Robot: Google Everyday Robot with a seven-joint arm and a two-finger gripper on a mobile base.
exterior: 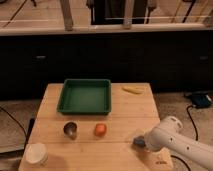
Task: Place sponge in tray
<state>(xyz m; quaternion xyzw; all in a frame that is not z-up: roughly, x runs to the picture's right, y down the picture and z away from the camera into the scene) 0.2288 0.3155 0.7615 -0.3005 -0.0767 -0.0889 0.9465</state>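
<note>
One green tray [84, 97] lies apart from the sponge [137, 141] by the claw [143, 144], whose grip I cannot tell

The arm [176, 143], cut off at the right edge, mostly hides the end effector [139, 142], front-right on the table [125, 109].

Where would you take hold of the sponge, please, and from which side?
I would likely grip the sponge across its side faces, coming from above: it lies low and flat on the table. The end effector is right beside it, toward the table's front edge.
</note>
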